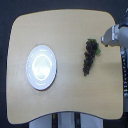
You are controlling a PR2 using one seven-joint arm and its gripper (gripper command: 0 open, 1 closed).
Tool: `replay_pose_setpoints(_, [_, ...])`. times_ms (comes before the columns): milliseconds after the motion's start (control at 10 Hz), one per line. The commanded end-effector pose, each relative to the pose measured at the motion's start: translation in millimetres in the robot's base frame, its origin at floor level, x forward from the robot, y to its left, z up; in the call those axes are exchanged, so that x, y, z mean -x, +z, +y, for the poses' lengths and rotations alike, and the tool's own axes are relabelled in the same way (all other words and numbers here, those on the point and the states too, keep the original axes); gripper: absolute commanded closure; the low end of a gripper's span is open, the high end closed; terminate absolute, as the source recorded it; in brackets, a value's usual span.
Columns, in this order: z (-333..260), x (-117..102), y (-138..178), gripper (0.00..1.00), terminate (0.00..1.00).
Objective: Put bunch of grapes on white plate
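- Desk (pixel 70 95): light wood top with rounded corners, seen from overhead. Its near edge curves along the bottom of the exterior view, with a pale base showing below it.
- White plate (pixel 41 67): round and glossy with a raised rim ring. It sits flat on the desk toward the exterior view's left, and nothing lies on it.
- Bunch of grapes (pixel 89 56): dark purple-black cluster lying on the bare wood toward the exterior view's right, well apart from the plate. The wide end is at the top and it tapers downward. A bit of green stem shows at the wide end.
- Tool (pixel 103 41): grey and pale, it enters from the exterior view's right edge, with its tip just beside the upper right of the bunch. The picture is blurred here, so I cannot tell whether the tool touches the grapes, nor whether it is spread or clenched.
- Arm: its bulk lies partly off the desk at the right edge, dark below the grey housing.
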Motion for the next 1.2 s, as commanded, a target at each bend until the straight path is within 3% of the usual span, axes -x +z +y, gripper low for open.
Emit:
replay_pose_setpoints(0, [0.1, 0.1, -0.4, 0.0, 0.0])
replay_pose_setpoints(500, [19.6, -12.6, -16.6, 0.0, 0.0])
replay_pose_setpoints(1100, [71.1, -26.8, -79.5, 0.0, 0.0])
